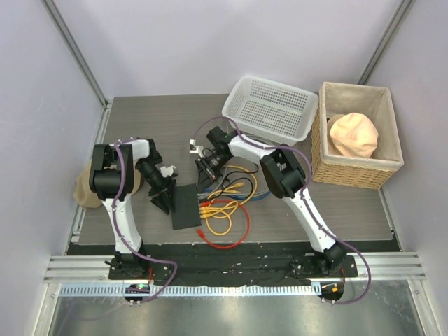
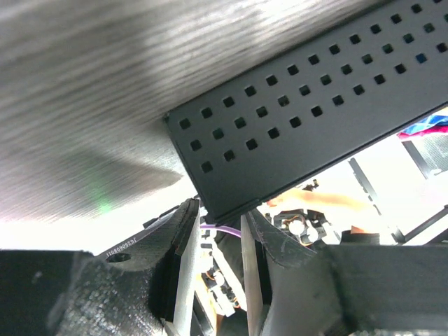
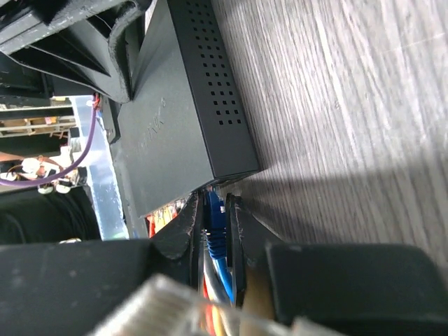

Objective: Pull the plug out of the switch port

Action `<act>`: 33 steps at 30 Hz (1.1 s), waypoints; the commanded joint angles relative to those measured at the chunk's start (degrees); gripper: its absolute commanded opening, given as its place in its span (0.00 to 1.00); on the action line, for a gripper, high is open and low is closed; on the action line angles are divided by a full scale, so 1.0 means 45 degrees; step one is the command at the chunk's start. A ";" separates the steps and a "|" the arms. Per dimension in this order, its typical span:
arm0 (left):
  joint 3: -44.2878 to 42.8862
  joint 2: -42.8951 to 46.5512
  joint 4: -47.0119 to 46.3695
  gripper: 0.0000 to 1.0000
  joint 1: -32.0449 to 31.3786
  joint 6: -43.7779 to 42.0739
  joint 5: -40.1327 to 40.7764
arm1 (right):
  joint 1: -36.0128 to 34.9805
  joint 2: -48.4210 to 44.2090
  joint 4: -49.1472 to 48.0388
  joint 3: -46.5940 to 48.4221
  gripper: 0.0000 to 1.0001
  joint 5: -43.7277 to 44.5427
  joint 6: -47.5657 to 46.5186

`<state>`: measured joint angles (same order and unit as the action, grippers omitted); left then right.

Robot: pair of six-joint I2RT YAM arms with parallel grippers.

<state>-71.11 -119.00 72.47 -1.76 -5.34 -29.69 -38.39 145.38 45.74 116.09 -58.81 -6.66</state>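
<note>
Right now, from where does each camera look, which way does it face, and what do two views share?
Top external: above and behind the robot, looking down on the table; left arm and right arm show, left tool and right tool at the switch.
Left wrist: on the left arm, looking low along the table at the switch's perforated side; its own fingers are part open at the switch's edge.
Right wrist: on the right arm, facing the switch's socket end; its fingers pinch the blue plug.
Shared: both wrist views show the switch.
</note>
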 commanded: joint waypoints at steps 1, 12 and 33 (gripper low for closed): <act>0.0041 -0.0430 -0.2451 0.33 0.0039 -0.0180 0.1501 | 0.0446 0.0911 0.1458 0.1458 0.02 0.0906 -0.1522; 0.0080 -0.0294 -0.2549 0.33 0.0000 -0.0004 0.1462 | 0.0426 0.1129 0.3055 0.2091 0.01 0.4063 -0.2409; -0.0233 0.0096 -0.2939 0.32 -0.0078 -0.0160 0.1286 | 0.0797 0.0820 0.4743 0.1745 0.02 0.4644 -0.4234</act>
<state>-71.16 -119.00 70.54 -2.48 -3.66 -32.62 -37.43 152.40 70.00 130.87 -57.25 -26.39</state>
